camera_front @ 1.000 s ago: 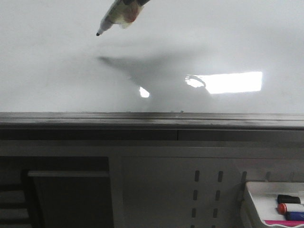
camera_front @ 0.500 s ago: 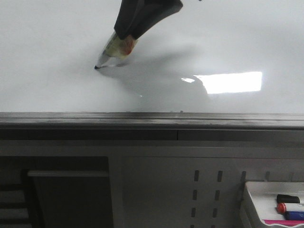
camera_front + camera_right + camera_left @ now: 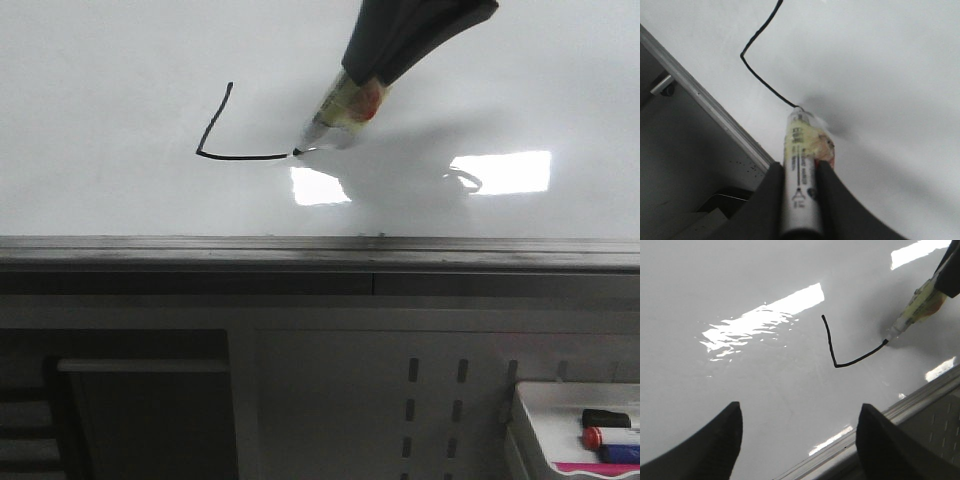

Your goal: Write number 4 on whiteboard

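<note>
Glossy and pale, the whiteboard [image 3: 110, 180] fills the upper half of the front view, with a dark ledge [image 3: 320, 262] running along its lower edge. My left pincer [image 3: 797, 440] hangs open over bare board, its two dark fingers [image 3: 715, 440] spread wide and holding nothing. Right of that, the number 4 [image 3: 225, 135] stands partly drawn: a slanted black stroke runs down to a corner, and a horizontal bar leads off rightward from it. No vertical stroke is drawn. At the bar's right end sits the tip of the marker [image 3: 340, 112], touching the board. The marker leans up and to the right, its clear barrel showing a yellowish label. My right pincer [image 3: 800, 200] is clamped on the marker, one finger on each side of the barrel. Two bright glare patches lie on the board, one just below the marker tip [image 3: 318, 186] and a larger one farther right [image 3: 505, 172]. At the far lower right, below the ledge, a white tray [image 3: 550, 400] holds a few markers, well apart from the writing.
</note>
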`<state>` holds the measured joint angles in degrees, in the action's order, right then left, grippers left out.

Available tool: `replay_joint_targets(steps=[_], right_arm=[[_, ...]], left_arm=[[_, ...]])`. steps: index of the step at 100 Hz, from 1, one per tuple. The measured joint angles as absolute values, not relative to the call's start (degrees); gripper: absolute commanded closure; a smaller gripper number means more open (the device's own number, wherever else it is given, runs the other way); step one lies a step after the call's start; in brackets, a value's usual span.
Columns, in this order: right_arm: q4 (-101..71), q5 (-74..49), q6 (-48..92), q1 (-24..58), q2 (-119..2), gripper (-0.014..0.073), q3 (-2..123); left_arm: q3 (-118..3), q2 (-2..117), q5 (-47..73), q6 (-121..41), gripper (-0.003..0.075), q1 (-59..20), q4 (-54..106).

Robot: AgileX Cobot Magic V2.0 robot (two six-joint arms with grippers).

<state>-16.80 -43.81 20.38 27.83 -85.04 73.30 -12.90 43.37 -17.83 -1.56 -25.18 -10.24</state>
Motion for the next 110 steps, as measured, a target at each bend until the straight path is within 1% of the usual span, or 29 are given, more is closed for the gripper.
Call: replay_joint_targets(steps=[34, 46, 69, 97, 110], right_arm=[[-15.7, -42.8, 20.5, 30.5, -86.2, 0.0657, 80.2], [-15.7, -42.3, 20.5, 30.5, -88.2, 0.0657, 80.3], [-15.9, -47.6, 20.5, 32.0, -90.1, 0.0657, 78.1], [-15.9, -48.3, 20.5, 34.9, -90.1, 0.0658, 77.0], [-16.0, -50.6, 20.5, 38.5, -89.1, 0.0658, 78.6]], left_arm=[[-12.9, 43.4, -17.8, -1.6, 0.0281, -25.2, -10.2], [-12.9, 43.4, -17.9, -1.6, 0.0281, -25.2, -10.2], [-12.9, 43.4, -17.9, -1.6, 0.0281, -25.2, -10.5], [-12.9, 43.4, -18.8, -1.6, 0.0281, -25.5, -18.9], [-12.9, 45.9, -21.6, -1.4, 0.0281, -29.3, -24.6]])
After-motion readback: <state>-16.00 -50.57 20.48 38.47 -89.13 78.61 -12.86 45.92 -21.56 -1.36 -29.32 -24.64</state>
